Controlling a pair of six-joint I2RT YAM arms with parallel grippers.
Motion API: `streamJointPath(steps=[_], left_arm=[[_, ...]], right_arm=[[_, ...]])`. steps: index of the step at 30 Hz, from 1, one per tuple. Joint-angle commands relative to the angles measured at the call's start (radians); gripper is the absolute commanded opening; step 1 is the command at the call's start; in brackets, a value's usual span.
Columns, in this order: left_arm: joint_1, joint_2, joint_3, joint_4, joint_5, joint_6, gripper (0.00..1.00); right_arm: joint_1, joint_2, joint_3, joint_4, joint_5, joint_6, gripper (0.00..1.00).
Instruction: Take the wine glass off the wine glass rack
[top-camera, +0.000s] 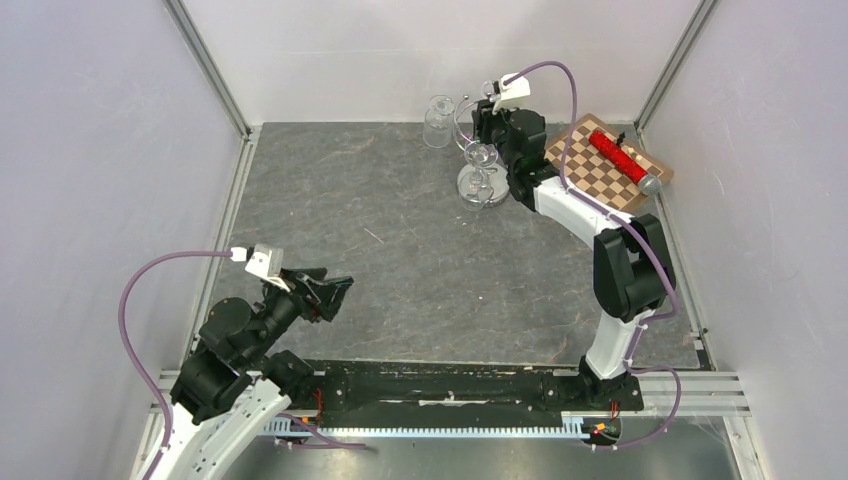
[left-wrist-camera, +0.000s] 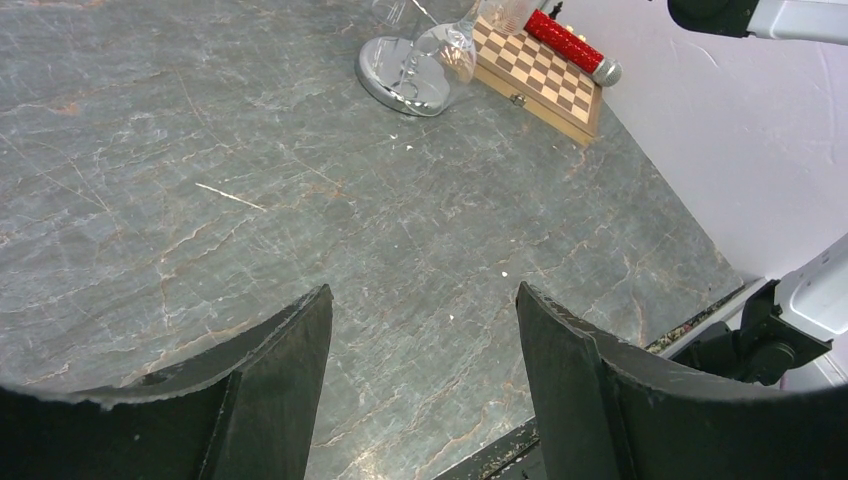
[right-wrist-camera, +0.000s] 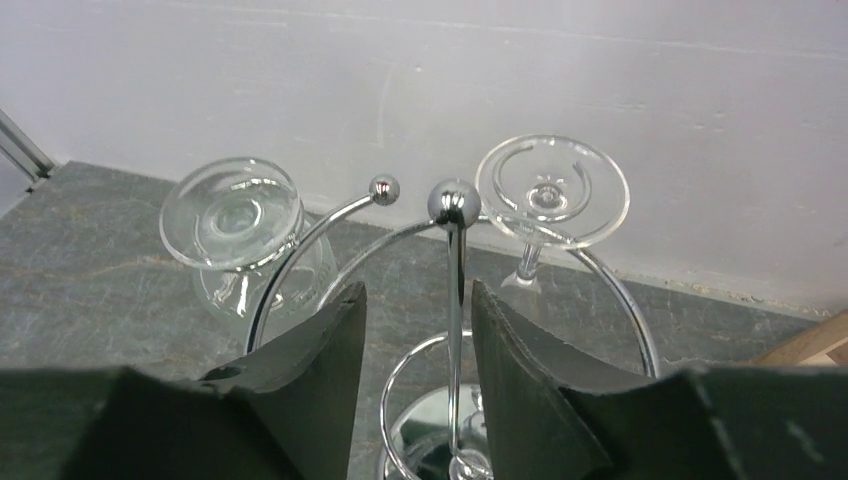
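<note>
The chrome wine glass rack (top-camera: 483, 187) stands at the back of the table, its thin central pole (right-wrist-camera: 455, 290) topped by a ball. One wine glass (right-wrist-camera: 231, 212) stands on the table left of the rack, and a second wine glass (right-wrist-camera: 552, 190) hangs on the right. My right gripper (right-wrist-camera: 417, 285) is at the rack's top (top-camera: 485, 120), its jaws partly apart on either side of the pole, with a gap showing on both sides. My left gripper (left-wrist-camera: 422, 290) hovers wide open and empty over the near left of the table (top-camera: 335, 290).
A wooden chessboard (top-camera: 610, 165) with a red glittery microphone (top-camera: 620, 158) on it lies just right of the rack, close to the right arm. White walls enclose the back and sides. The grey stone tabletop (top-camera: 400, 260) spans between the arms.
</note>
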Motion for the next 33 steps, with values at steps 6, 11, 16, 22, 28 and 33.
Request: streamJointPath(steps=[6, 11, 16, 22, 28, 33], left_arm=[[-0.001, -0.003, -0.004, 0.043, 0.022, -0.019, 0.74], [-0.001, -0.004, -0.003, 0.045, 0.022, -0.020, 0.74], [-0.001, -0.003, -0.004, 0.045, 0.023, -0.018, 0.74], [0.000, -0.003, -0.006, 0.046, 0.025, -0.018, 0.74], [0.001, -0.003, -0.006, 0.048, 0.026, -0.016, 0.74], [0.001, 0.000, -0.007, 0.048, 0.028, -0.016, 0.74]], right_arm=[[0.005, -0.002, -0.005, 0.134, 0.034, -0.037, 0.39], [0.004, 0.006, -0.004, 0.141, 0.041, -0.049, 0.36], [0.004, 0.009, -0.015, 0.159, 0.050, -0.055, 0.31], [0.004, 0.022, -0.015, 0.175, 0.058, -0.058, 0.27], [0.003, 0.042, -0.010, 0.195, 0.058, -0.063, 0.26], [0.003, 0.060, 0.002, 0.202, 0.062, -0.074, 0.26]])
